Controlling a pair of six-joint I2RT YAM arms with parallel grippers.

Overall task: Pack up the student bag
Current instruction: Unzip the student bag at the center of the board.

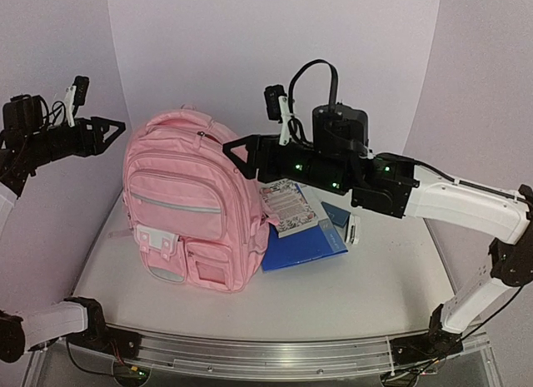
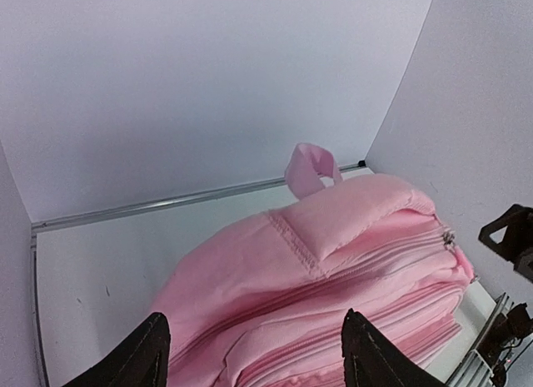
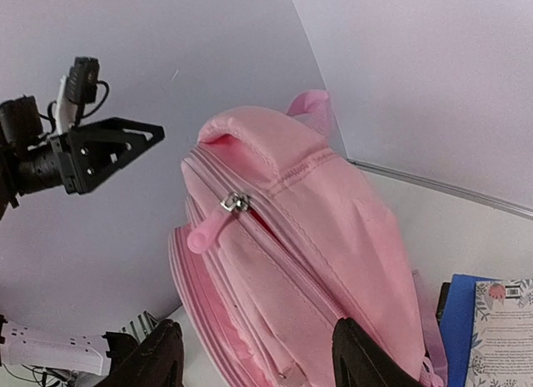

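Pink backpack (image 1: 196,212) upright on counter (image 1: 350,295). Left gripper (image 1: 117,126) at its 10 o'clock, right gripper (image 1: 231,152) at 1 o'clock; both jaws wide.

1. We are looking at a white table (image 1: 350,279) carrying everything here.
2. The pink student bag (image 1: 191,212) is standing upright on its left half, front pockets facing the near edge.
3. A blue folder (image 1: 304,250) is lying flat, touching the bag's right side, with a patterned booklet (image 1: 287,208) resting on top.
4. A small dark blue item (image 1: 337,212) and a white object (image 1: 352,231) are sitting by the folder's far right corner; we cannot identify them.
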